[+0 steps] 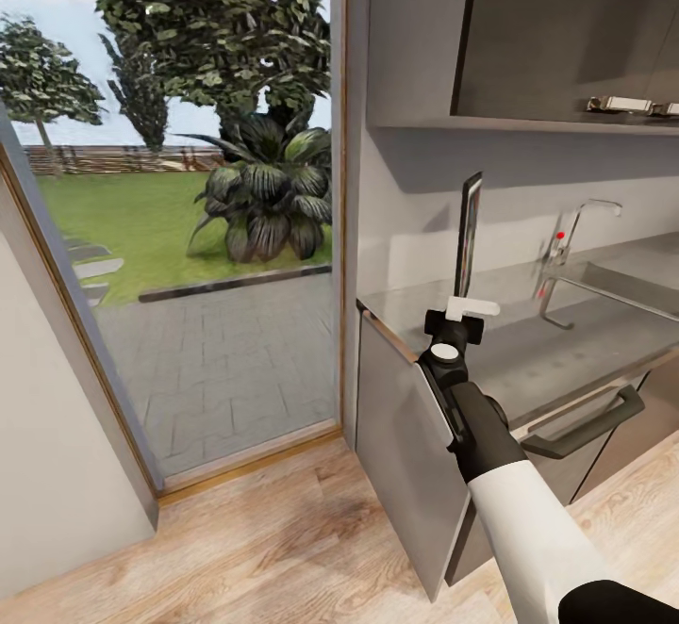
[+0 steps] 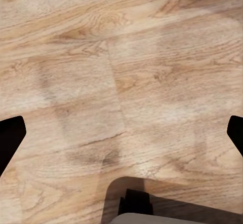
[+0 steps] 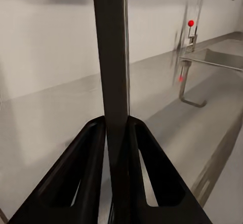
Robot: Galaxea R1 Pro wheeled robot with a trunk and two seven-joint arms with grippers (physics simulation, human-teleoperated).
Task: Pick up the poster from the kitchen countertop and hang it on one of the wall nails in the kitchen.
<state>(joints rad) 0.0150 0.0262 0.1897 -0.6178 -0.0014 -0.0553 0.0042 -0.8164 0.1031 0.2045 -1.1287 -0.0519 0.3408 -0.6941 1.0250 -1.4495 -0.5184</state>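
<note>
Dark edge-on poster (image 3: pixel 115 67) upright over the kitchen countertop (image 1: pixel 575 341), clamped between the right gripper's (image 3: pixel 116 127) closed fingers.

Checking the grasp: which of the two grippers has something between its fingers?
The right gripper: its fingers press both sides of the edge-on poster over the countertop. The left gripper hangs open above wooden floor.

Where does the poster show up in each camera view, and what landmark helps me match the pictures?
Head view: the poster stands edge-on, upright, just right of centre, above the right gripper.
Left wrist view: not in it; wooden floor there.
Right wrist view: a dark vertical slat up the middle, with the fingers closed on either side of it.
Shared landmark: the tap with its red dot, in head and right wrist views.
</note>
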